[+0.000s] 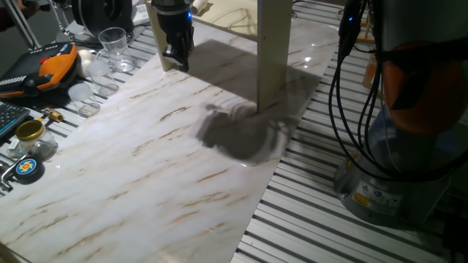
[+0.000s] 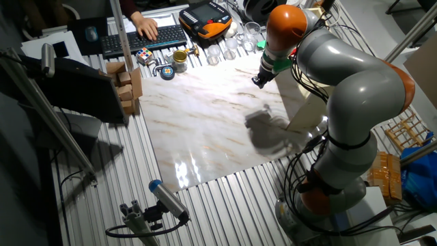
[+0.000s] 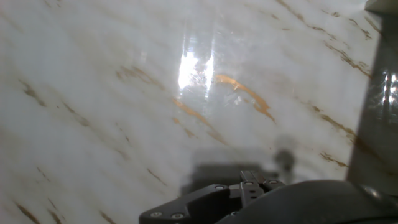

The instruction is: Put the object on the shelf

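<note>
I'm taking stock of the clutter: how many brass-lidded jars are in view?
1. The brass-lidded jar stands on the slatted table just off the marble board, near the keyboard. Another could be hidden among the clutter.

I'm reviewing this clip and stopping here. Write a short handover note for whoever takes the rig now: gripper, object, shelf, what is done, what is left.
Gripper: well above the marble board, close beside a panel leg of the shelf. The hand view shows it is shut.
Object: not visible in any view, neither on the board nor between the fingers.
Shelf: standing on the far end of the board. Its top is out of frame.
Done: cannot confirm placement.
Left: find the object first, then check the shelf top before moving.
</note>
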Robot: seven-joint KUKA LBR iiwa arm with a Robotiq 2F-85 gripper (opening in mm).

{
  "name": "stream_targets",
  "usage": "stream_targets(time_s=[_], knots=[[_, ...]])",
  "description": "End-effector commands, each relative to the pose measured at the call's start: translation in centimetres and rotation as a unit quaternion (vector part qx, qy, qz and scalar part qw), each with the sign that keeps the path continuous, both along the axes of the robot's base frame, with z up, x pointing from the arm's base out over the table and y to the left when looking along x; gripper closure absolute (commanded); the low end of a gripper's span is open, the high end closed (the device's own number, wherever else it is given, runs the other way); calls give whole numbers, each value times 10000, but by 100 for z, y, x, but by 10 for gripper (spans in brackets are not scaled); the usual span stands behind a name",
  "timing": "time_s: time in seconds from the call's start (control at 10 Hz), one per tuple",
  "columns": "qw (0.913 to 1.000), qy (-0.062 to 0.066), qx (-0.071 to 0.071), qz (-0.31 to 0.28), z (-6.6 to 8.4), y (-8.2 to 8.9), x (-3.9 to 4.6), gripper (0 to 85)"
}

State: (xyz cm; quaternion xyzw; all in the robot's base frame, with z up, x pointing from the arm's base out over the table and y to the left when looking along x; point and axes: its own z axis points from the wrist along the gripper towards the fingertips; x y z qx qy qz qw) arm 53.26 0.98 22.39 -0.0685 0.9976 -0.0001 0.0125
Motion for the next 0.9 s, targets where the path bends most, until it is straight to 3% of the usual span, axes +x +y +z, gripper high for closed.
stream_targets(time_s=[0.0,0.8], knots=[[10000,0,0,0,1,0,0,850],[10000,-15,-22,-23,8,20,9,850]])
